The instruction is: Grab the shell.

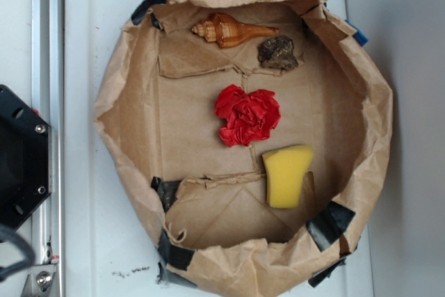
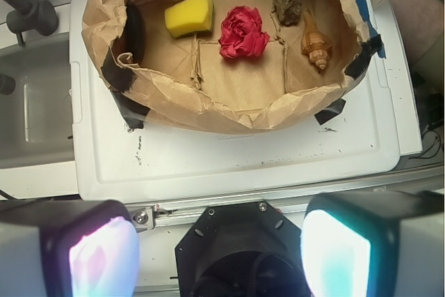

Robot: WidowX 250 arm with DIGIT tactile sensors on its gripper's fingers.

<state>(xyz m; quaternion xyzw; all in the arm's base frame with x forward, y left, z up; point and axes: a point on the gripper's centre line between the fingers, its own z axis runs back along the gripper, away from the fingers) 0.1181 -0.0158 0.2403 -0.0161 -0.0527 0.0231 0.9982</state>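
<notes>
Approach not yet begun: gripper [image 2: 219, 252] high above the base, pads spread wide, empty. Shell [image 1: 233, 30] lies inside the paper basin [image 1: 379, 123], near its rim, just beside the rock [image 1: 278, 53]. Next move calls for travelling over and descending.

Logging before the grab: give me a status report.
Gripper open, far back from the bag. Shell untouched on bag floor, rock beside its tip. Nothing covering it.

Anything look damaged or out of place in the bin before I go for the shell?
Nothing spilled. The shell lies intact beside the rock. Only the paper bin looks rough: crumpled walls patched with black tape.
</notes>
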